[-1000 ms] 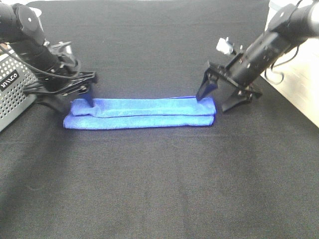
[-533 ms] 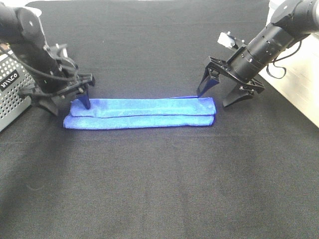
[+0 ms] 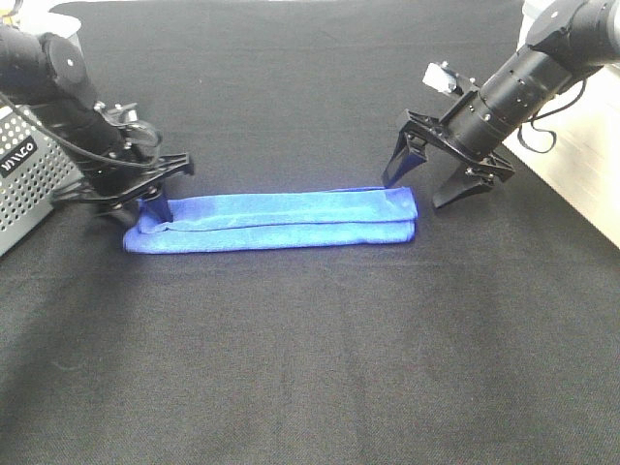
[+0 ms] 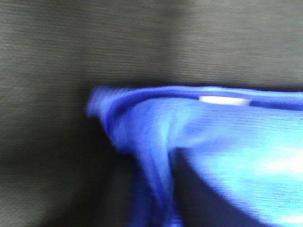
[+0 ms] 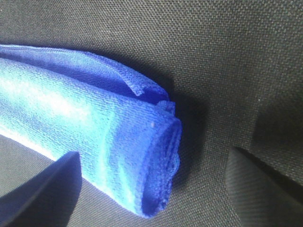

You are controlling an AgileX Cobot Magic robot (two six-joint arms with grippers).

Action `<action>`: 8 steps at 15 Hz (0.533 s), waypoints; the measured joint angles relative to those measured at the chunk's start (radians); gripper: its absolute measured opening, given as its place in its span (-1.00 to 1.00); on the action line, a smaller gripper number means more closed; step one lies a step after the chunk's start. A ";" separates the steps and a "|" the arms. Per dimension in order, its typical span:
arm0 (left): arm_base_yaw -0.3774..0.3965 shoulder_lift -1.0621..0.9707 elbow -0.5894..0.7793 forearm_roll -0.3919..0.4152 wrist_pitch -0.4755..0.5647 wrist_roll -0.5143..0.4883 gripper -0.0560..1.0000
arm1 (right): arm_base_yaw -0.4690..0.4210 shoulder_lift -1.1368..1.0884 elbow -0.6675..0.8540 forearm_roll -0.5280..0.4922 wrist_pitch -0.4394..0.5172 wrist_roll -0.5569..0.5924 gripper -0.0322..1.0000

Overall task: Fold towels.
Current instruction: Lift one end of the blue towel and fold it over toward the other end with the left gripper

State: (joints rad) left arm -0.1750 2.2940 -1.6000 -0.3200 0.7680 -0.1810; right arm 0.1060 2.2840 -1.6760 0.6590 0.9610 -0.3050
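Two ends of the towel (image 3: 281, 221), a long folded strip on the table (image 3: 310, 368), are attended. The right gripper (image 3: 415, 194) hangs spread at the right end. The left gripper (image 3: 140, 208) digs into the bunched left end and pinches it. I think each must take all layers before lifting.

A perforated grey box (image 3: 24, 184) rests leftmost on the black cloth (image 3: 310, 368)
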 joint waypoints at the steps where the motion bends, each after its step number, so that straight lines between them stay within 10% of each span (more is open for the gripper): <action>1: 0.000 0.000 0.000 0.000 0.000 0.000 -0.77 | 0.000 0.000 0.000 0.000 0.000 0.000 0.58; 8: 0.000 -0.098 -0.050 0.282 0.155 -0.042 -0.78 | 0.000 0.000 0.000 0.000 0.007 0.007 0.58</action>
State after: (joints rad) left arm -0.1750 2.1960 -1.6500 -0.0380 0.9230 -0.2230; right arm 0.1060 2.2840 -1.6760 0.6590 0.9680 -0.2980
